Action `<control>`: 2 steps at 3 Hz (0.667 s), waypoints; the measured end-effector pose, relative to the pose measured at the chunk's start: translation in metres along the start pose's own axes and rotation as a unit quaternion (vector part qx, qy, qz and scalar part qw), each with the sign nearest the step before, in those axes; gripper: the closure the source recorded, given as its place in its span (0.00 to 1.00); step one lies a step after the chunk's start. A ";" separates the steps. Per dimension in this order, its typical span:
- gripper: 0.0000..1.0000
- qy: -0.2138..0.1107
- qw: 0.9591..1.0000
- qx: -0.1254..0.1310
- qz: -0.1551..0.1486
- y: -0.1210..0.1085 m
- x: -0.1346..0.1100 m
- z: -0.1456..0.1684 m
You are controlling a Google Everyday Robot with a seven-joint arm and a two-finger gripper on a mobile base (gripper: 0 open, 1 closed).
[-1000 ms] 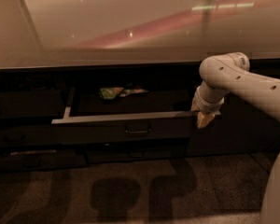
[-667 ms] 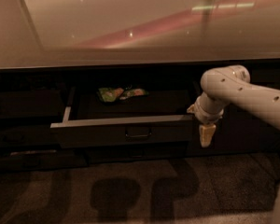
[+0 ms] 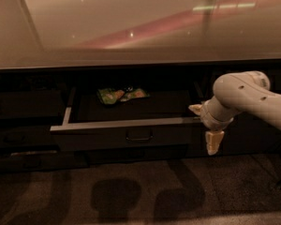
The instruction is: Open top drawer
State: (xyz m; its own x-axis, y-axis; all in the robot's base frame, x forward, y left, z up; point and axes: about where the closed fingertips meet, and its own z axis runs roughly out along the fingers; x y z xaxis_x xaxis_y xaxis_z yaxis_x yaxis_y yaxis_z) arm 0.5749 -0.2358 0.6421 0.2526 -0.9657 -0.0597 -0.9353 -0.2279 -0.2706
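Observation:
The top drawer (image 3: 98,136) is pulled out from under the counter, with its pale top edge and left rail showing. Its small loop handle (image 3: 139,136) sits at the middle of the dark front. My gripper (image 3: 205,125) is at the drawer's right end, just beside the front's right corner. It is open and holds nothing. One pale fingertip (image 3: 195,109) points left near the drawer edge and the other (image 3: 213,142) hangs downward. My white arm (image 3: 253,97) comes in from the right.
Green snack packets (image 3: 121,95) lie at the back of the drawer floor. A glossy counter top (image 3: 131,32) overhangs the cabinets. Narrower dark drawer fronts (image 3: 18,139) stand to the left. Dark speckled floor (image 3: 131,196) lies below.
The drawer has slid a little further out. My gripper has shifted along the drawer's right end, and its second fingertip has come into sight.

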 end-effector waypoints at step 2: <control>0.00 -0.001 0.999 0.046 -0.014 0.006 -0.008 -0.057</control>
State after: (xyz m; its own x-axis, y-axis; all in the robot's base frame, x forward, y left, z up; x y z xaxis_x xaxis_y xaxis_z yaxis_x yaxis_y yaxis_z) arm 0.5530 -0.2363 0.6959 0.2799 -0.9586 -0.0529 -0.9011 -0.2434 -0.3588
